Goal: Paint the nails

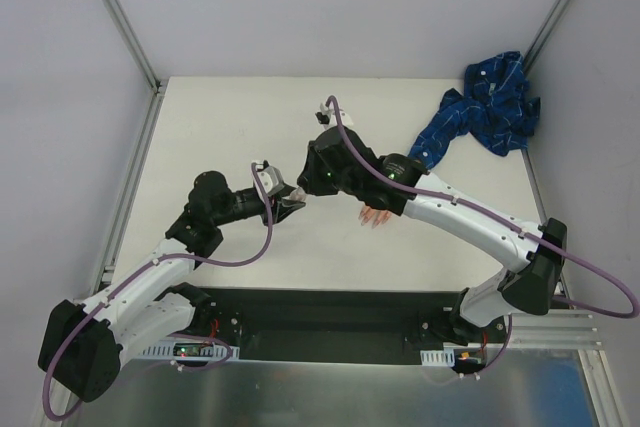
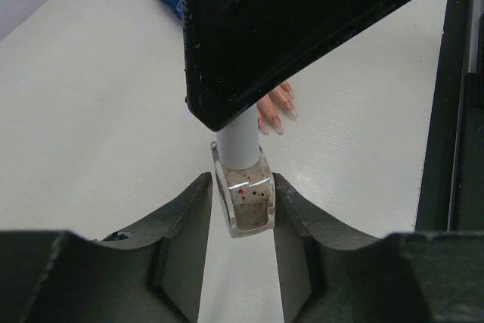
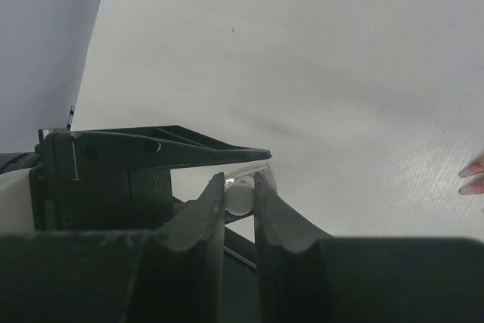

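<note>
Left gripper [image 2: 242, 187] closing on a small clear polish bottle [image 2: 246, 203], one finger at each flat side; the bottle stands roughly upright between them, held above the desk [image 1: 230, 127]. Glass square-shouldered, contents pale with red and dark specks. The label is not legible from any view. White cap [image 2: 237, 145] rises from the bottle's neck, a plain cylinder; whether it is loosened cannot be told. Right gripper [image 3: 238, 183] grasps that cap from above, fingers nearly together with the white cylinder showing in the narrow gap. In the left wrist view its black body fills the upper frame and hides the cap's top. The two grippers meet near the middle of the desk, the left arm reaching in from the near-left with its elbow bent, the right arm stretched long from the near-right with its wrist folded over. Just beside the right wrist, on its near side, lies the mannequin hand [image 1: 376, 215], flesh-coloured, flat on the desk, only its fingertips clear of the arm. The nails [image 2: 277, 124] are long, glossy, pale pink, pointing toward the near edge; three or four show past the right gripper in the left wrist view, and two peek in at the right edge of the right wrist view. They are apart from the bottle, not touching it. Blue patterned sleeve [image 1: 485, 112] trails off to the far-right corner, bunched in a heap.
</note>
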